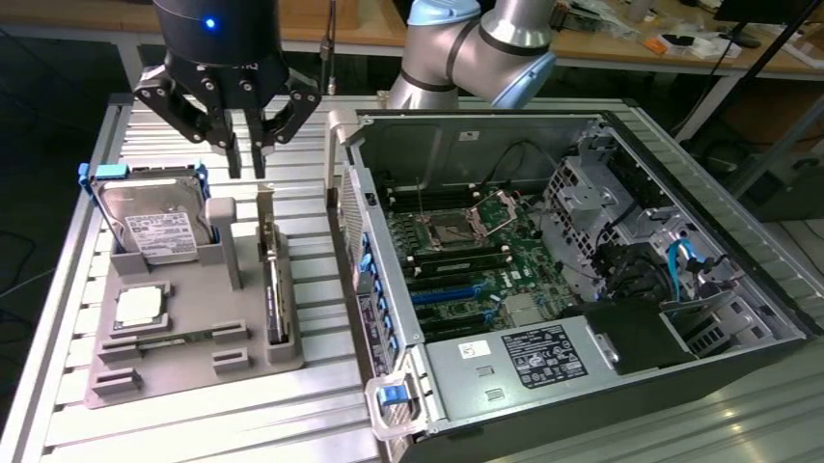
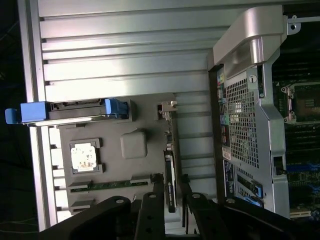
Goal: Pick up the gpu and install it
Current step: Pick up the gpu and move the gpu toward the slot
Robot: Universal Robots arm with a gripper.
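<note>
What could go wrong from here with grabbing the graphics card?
1. The gpu stands on its thin edge in the gray holder. If the open gripper descends off-centre, a finger may strike the card's top instead of straddling it.
2. The hard drive stands close beside it, so a finger could catch it.
3. The computer case rises right next to the holder, so a low carry might clip it.

Dark gpu (image 1: 276, 304), grey tray (image 1: 193, 371), blue-framed hard drive (image 1: 152, 227)
</note>
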